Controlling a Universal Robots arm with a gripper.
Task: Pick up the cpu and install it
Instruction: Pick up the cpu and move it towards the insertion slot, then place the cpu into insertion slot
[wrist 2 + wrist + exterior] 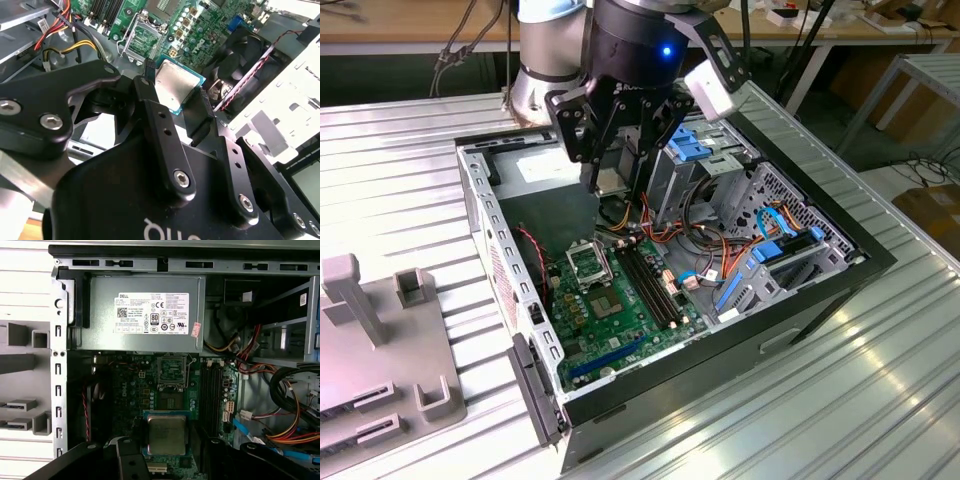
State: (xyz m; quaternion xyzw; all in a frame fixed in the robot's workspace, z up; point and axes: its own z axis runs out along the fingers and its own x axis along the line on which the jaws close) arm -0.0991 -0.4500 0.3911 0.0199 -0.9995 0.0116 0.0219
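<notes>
Pincer (176,90) tight on cpu (166,434), above motherboard (131,390)

Worktop: ribbed metal table (820,400) — I see glare on it.
Rear: wooden bench (410,25).
Exterior view's right: white frame (928,66), cardboard box (932,212).

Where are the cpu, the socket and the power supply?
cpu (166,434): first wrist view, middle of its metal top.
socket (172,371): first wrist view, centre of its open square.
power supply (101,315): first wrist view, grey casing beside its label.

A white printed label (154,313) (barcode, certification marks, fine print) sits on the grey power supply (100,315).
</notes>
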